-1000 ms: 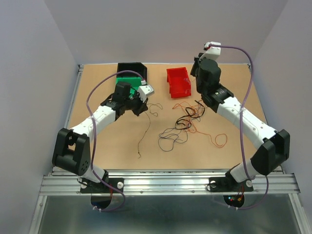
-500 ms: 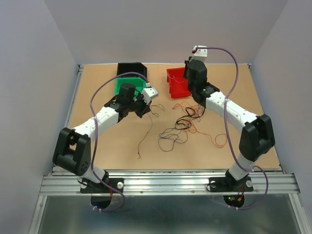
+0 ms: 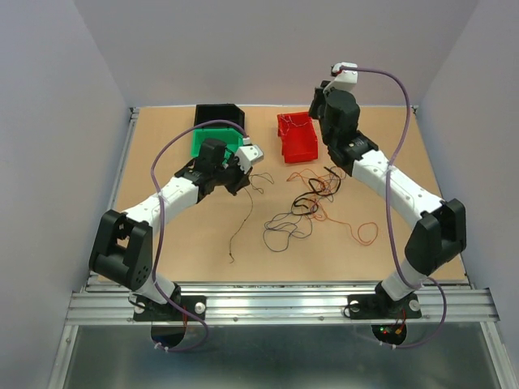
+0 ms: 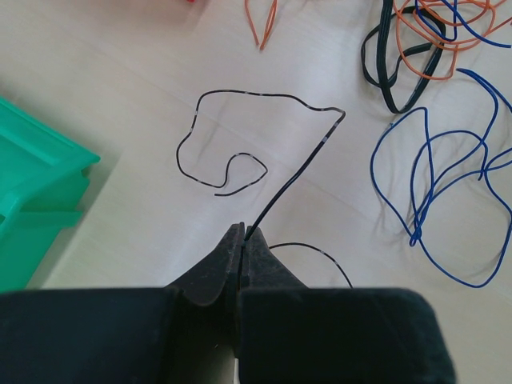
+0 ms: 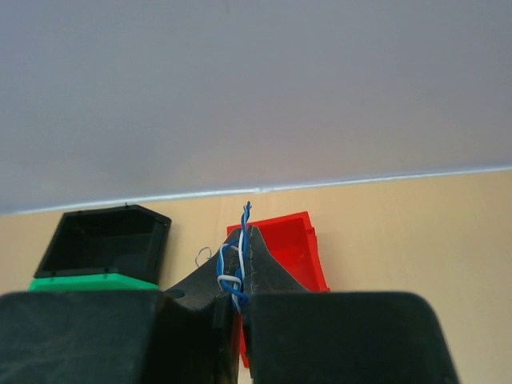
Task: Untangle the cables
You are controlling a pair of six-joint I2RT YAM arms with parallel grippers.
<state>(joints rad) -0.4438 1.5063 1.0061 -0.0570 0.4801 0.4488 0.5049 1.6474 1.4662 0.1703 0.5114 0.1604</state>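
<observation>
Left tool (image 4: 242, 234) clenched on black cable (image 4: 296, 172) by green bin (image 4: 32, 184); right tool (image 5: 242, 246) clenched on blue-white cable (image 5: 246, 210)

Arm displacement over the last 1 second
The right gripper (image 5: 244, 234) swung left from beside the red bin (image 3: 297, 138) to above it, then returned partway right and higher. The right elbow (image 3: 442, 231) drew inward from the right edge of the table (image 3: 179, 243). The left gripper (image 4: 242, 234) shifted slightly right.
</observation>
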